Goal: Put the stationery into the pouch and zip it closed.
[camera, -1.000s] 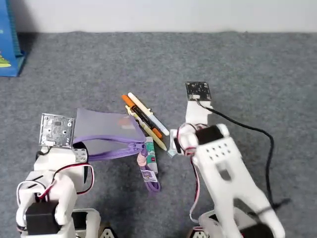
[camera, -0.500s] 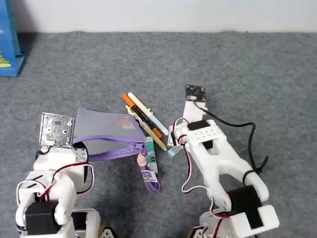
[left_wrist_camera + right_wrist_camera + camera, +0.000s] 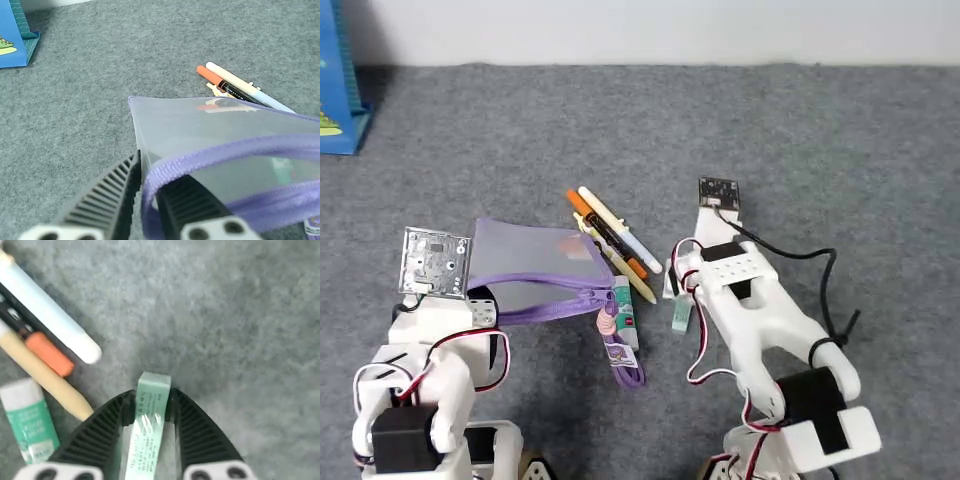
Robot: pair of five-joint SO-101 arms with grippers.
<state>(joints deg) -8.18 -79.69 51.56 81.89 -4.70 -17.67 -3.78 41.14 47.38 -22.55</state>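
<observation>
A translucent purple pouch (image 3: 535,275) lies at the left with its zipper mouth (image 3: 210,150) gaping. My left gripper (image 3: 147,187) is shut on the pouch's purple zipper rim at its corner. Several pens (image 3: 612,240), orange, white, black and yellow, lie fanned just right of the pouch, and they lie beyond it in the left wrist view (image 3: 235,90). A green-and-white stick (image 3: 623,308) rests by the zipper end. My right gripper (image 3: 152,397) is shut on a flat pale green piece (image 3: 681,312), held just right of the pens (image 3: 47,340).
A purple strap loop (image 3: 622,362) trails from the pouch toward the near edge. A blue box (image 3: 335,85) stands at the far left corner. A black cable (image 3: 820,262) runs off the right arm. Grey carpet stretches open at the back and right.
The right arm has come down, and its gripper has closed on the pale green piece beside the pens. The left arm and pouch have stayed put.
</observation>
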